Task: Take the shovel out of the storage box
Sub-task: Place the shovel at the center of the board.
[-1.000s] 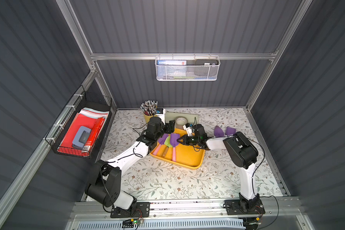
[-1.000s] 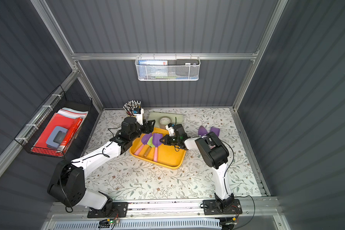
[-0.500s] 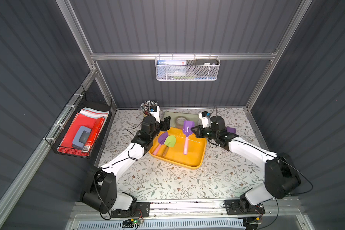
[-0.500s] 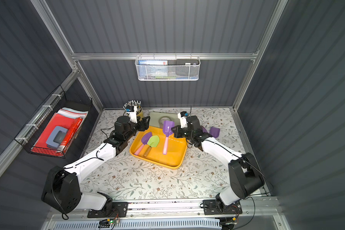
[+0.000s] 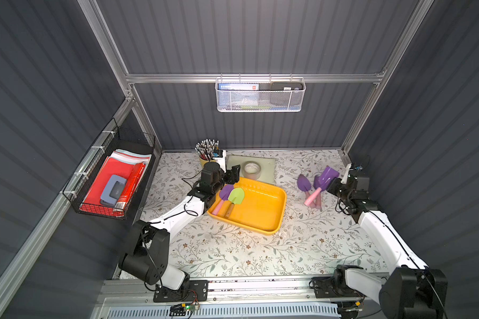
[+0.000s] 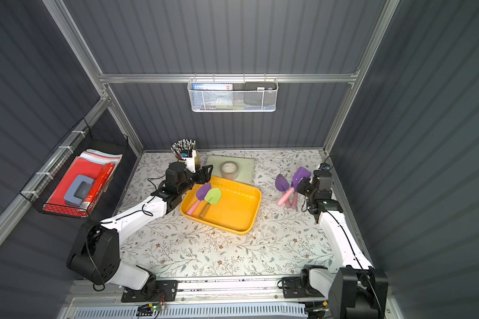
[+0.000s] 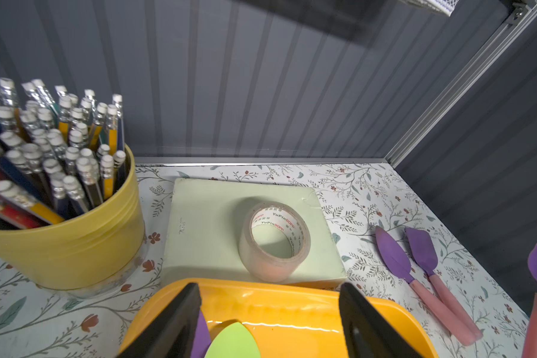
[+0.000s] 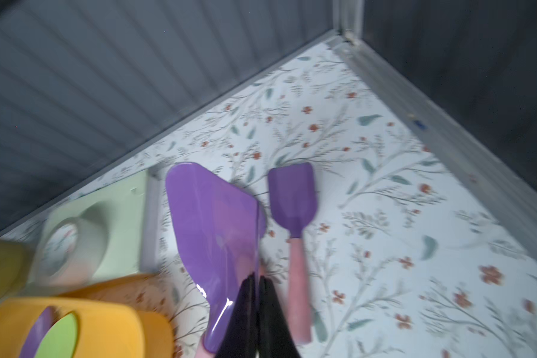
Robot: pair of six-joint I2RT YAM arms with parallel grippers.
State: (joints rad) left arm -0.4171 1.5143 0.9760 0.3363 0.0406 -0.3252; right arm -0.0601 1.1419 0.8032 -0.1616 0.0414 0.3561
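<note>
Purple shovel point(image 5: 328, 176) gripped near blade base by tightly closed right gripper point(image 8: 258, 285). Held tilted, clear of storage box point(image 5: 260, 210), just beside two shovels point(image 7: 391, 251) laid on table point(image 5: 233, 248).
Step judged: set-down. Best lowered slowly until handle is borne by table, released only then. Laid pair not to be knocked.
Two more shovels point(image 5: 236, 195) lie in box; left gripper point(image 7: 268, 286) held wide apart, empty, over box's far corner.
Table flat, covered in floral sheet.
Walls dark, ribbed. Wire basket point(image 5: 114, 182) and mesh basket point(image 5: 260, 95) hung. Pencil cup point(image 5: 206, 154) and tape roll point(image 5: 251, 167) at back.

Four purple shovels point(image 5: 226, 191) point(image 5: 304, 182) point(image 5: 317, 182) point(image 5: 329, 174), one green shovel point(image 5: 236, 195), one storage box point(image 5: 260, 218), one tape roll point(image 7: 270, 257), one pencil cup point(image 7: 69, 248).
</note>
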